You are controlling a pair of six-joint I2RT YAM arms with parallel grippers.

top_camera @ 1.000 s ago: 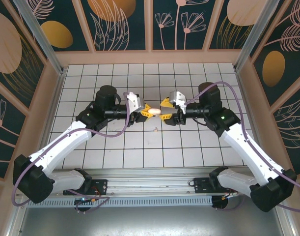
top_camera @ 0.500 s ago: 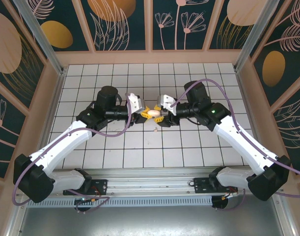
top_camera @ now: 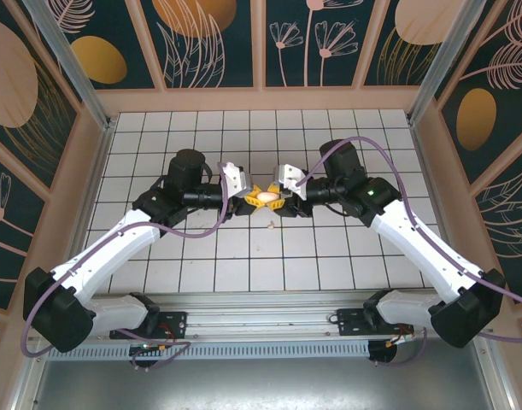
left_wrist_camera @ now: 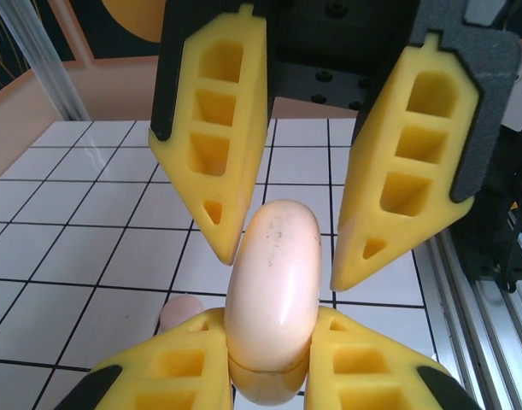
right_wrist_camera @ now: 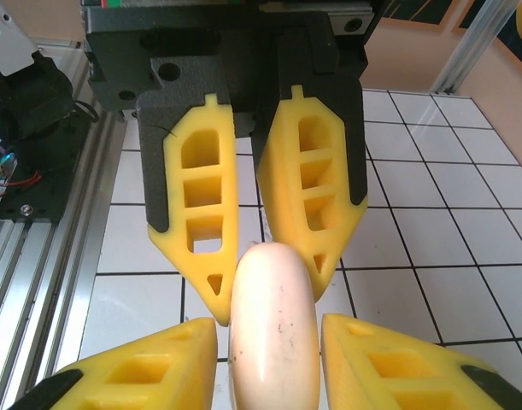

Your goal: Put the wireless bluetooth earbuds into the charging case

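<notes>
Aloft, charging case tight in left pincer (right pincer loosely astride), earbud underneath.

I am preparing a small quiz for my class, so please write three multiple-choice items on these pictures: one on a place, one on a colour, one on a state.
1. Where is the case?
A. Between the two grippers
B. In the far left corner
C. Beside the right arm's base

2. What colour are the fingers?
A. Blue
B. Yellow
C. Green

3. How is the left gripper?
A. Wide open
B. Shut on the case
C. Shut on nothing

Answers:
1 A: the case sits between the left gripper and the right gripper.
2 B: the fingers are yellow in both wrist views.
3 B: its fingers press both sides of the case.
</notes>
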